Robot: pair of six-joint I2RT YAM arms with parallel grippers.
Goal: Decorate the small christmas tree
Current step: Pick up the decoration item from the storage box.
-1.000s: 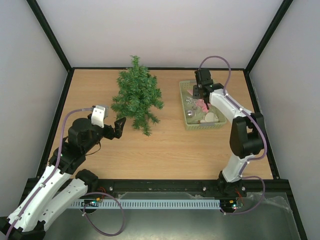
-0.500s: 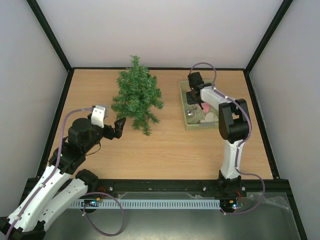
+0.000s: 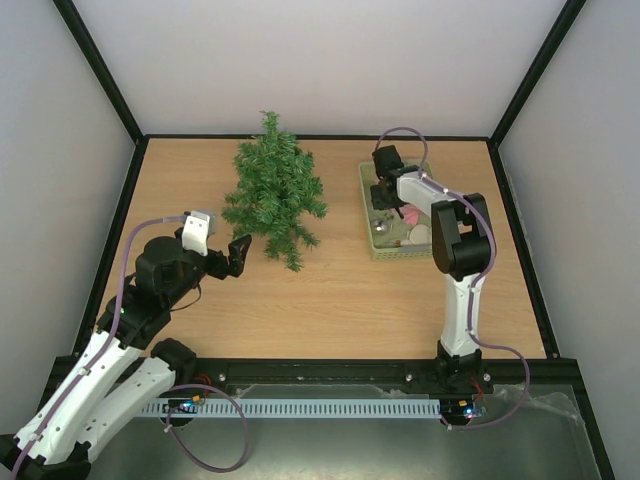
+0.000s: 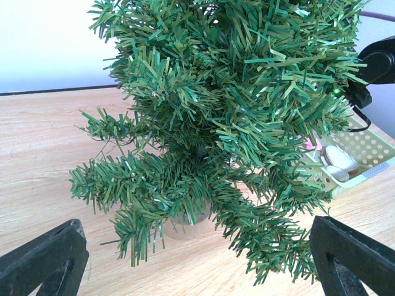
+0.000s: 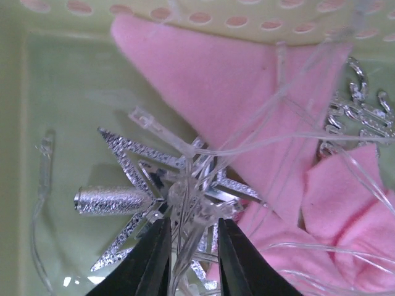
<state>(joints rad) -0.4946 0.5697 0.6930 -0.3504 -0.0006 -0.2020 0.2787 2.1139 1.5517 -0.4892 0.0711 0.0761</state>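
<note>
Right claw (image 5: pixel 192 246): down inside the basket (image 3: pixel 400 252), jaws drawn narrow around clear strands (image 5: pixel 179 197) at the heart of a silver star (image 5: pixel 114 200). Whether they bite yet cannot be told.
Change: within the last second this arm swings from the basket's middle to its left side and drops low, while the jaws close to about half their former gap.
Left claw (image 3: pixel 238 256): unmoved, spread wide, well left of the basket, facing the tree's foot.
Tree (image 3: pixel 275 195): upright and bare, left of the basket, bare table between them.
Also in the basket: pink felt (image 5: pixel 247 105), right of the star.
Meaning: the first ornament looks about to be gripped. No decoration hangs yet, and tangled strands could drag extra pieces out.
</note>
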